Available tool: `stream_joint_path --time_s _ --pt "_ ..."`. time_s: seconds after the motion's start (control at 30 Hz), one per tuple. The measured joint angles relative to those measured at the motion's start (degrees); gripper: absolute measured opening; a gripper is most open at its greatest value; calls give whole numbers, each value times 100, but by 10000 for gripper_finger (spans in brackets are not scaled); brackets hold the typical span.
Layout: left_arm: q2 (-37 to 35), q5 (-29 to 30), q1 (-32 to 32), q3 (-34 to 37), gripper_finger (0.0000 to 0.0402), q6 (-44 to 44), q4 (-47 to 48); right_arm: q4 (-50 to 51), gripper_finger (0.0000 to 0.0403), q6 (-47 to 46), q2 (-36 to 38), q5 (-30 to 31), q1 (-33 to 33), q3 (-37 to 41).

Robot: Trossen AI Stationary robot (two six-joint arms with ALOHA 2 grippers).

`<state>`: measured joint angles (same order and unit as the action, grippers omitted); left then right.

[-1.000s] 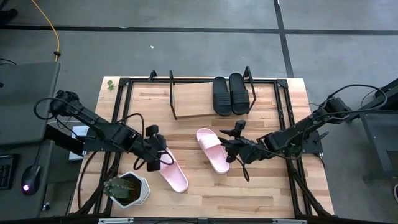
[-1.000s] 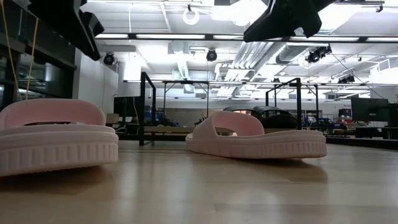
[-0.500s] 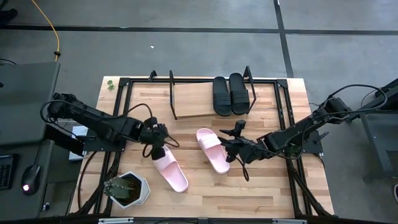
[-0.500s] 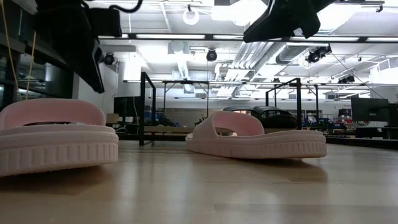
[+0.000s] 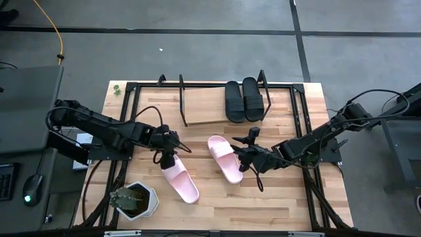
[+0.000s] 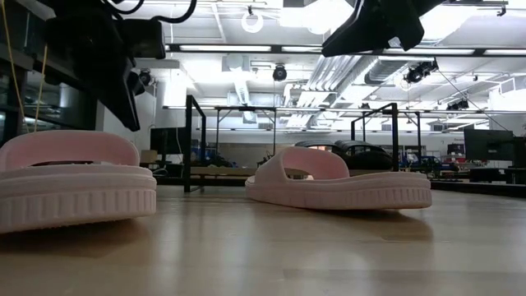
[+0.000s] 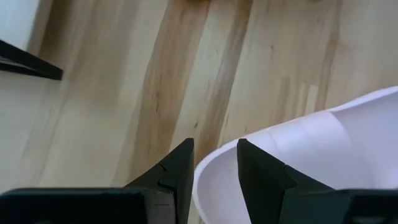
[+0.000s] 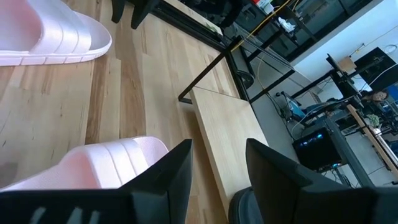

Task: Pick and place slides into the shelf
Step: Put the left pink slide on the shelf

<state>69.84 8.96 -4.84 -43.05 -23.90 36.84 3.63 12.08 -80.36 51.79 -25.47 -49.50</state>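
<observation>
Two black open-toe slide sandals already sit side by side at the right end of the low shelf with a light wooden board and thin black frame ends; the left part of the board is bare. Two pale pink slides remain on the wooden table.

Left gripper is over the toe-side end of the left pale pink slide. Left wrist view: fingers are parted, the slide's thin pale edge sits between them, not visibly pinched yet. So parted, straddling the rim, no confirmed grasp.

Key geometry: that slide's long axis runs diagonally, from near the gripper at its upper-left end down toward the front of the table on the right. The rest of the slide lies away from the gripper, toward the front edge. The shelf lies the opposite way, behind the gripper. The left arm is clearly the nearer one for this slide.

Right gripper sits just beside the second pale pink slide, at its right flank, fingers apart, holding nothing. That slide is also diagonal, roughly parallel to the first.

Judgement: next step is closing on the rim, then lift and swing back to the open left half of the shelf. A thin-edge grip may let the slide pivot.
</observation>
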Motion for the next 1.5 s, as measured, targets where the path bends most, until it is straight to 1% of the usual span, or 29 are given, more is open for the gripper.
stream_joint_path --time_s 0.23,0.33,0.5,0.57,0.63,0.8,0.9,1.07,1.17,1.23,1.43,1.5 --pt "0 -159 -4 0 108 -62 -83 3 142 -7 0 -17 0 0" --pt "0 -319 -4 0 108 -85 -85 1 142 -7 0 -17 0 0" --pt "0 -358 -4 -13 108 -88 -105 2 142 -9 0 -29 0 0" --pt "0 -359 -4 -95 108 -52 -112 -2 142 -10 0 -209 0 0" --pt "0 -342 -4 -197 108 -35 -133 -49 142 -11 0 -608 0 0" --pt "-1 -191 -4 -330 108 27 -139 -506 142 121 -115 -1255 86 0" --pt "-2 -185 -4 -334 108 107 -138 -872 142 320 -316 -1580 188 0" --pt "-2 -185 -4 -335 108 251 -138 -1258 142 558 -717 -1764 370 -8" --pt "-2 -183 -4 -338 108 389 -147 -1276 142 597 -1023 -1792 461 -192" --pt "-16 -180 -4 -339 108 416 -168 -1302 142 639 -1296 -1843 519 -408" --pt "-227 -126 -4 -345 108 418 -232 -1250 142 900 -2290 -2331 647 -1259" --pt "-339 -122 -4 -345 108 417 -185 -1251 142 997 -2545 -2363 648 -1533"
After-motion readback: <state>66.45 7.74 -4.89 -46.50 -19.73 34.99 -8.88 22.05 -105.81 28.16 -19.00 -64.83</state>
